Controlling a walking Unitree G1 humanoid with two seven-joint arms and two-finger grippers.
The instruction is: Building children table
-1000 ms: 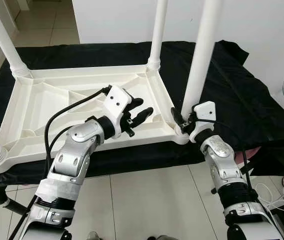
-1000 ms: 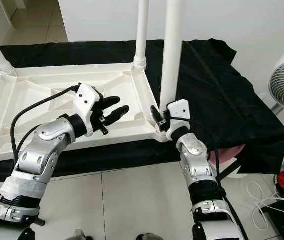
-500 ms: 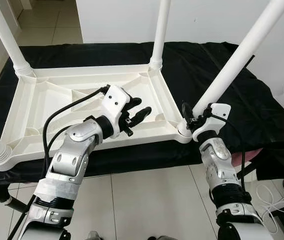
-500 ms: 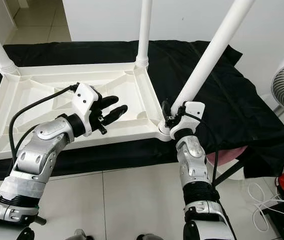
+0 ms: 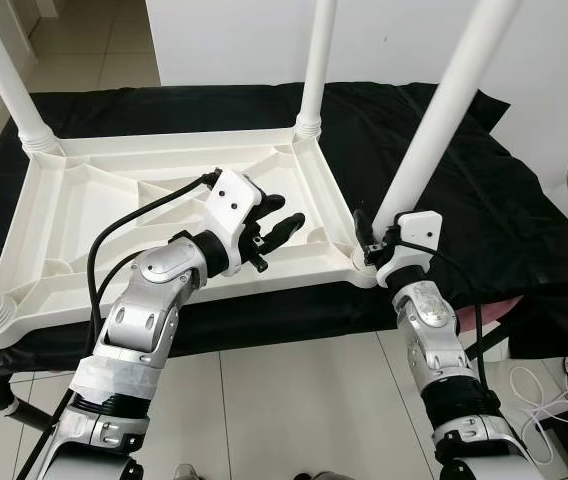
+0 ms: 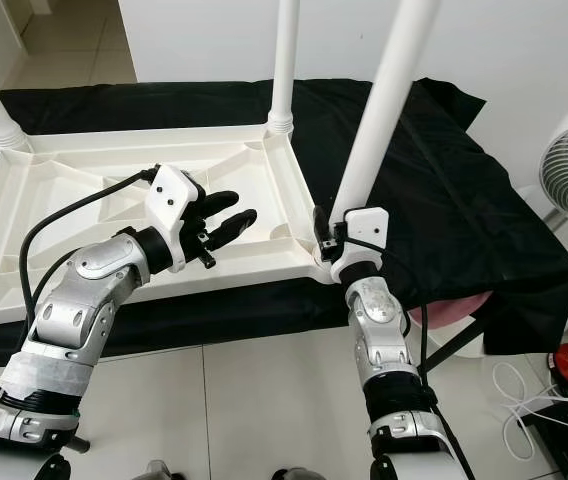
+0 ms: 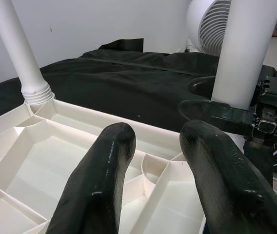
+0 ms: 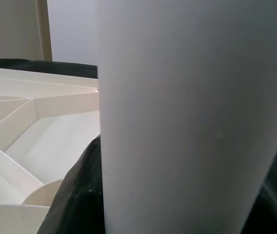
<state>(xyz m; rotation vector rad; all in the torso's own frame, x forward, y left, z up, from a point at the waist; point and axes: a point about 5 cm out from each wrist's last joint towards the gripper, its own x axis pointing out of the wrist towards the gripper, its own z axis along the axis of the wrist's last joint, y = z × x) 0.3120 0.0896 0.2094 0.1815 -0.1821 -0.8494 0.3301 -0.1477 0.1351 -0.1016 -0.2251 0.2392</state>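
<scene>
**A:** Where are we standing with the table?

**B:** We are looking down at the white plastic tabletop (image 5: 94, 240), lying upside down on a black cloth (image 5: 484, 200). Our right gripper (image 5: 366, 240) is clenching the foot of the fourth table leg (image 5: 434, 130) right at the near right corner socket (image 5: 362, 270).

**A:** Is the leg sitting straight?

**B:** No. Its long axis is leaning up and away to our right, while the far right leg (image 5: 316, 60) is standing upright. We are judging that it is not fully seated, so the coming move is to tip it upright over the socket directly below the gripper.

**A:** And our other arm?

**B:** Our left gripper (image 5: 282, 218) is hovering over the ribbed underside with its fingers (image 7: 99, 185) apart, grasping nothing. It is farther from the leg than the right one.
</scene>
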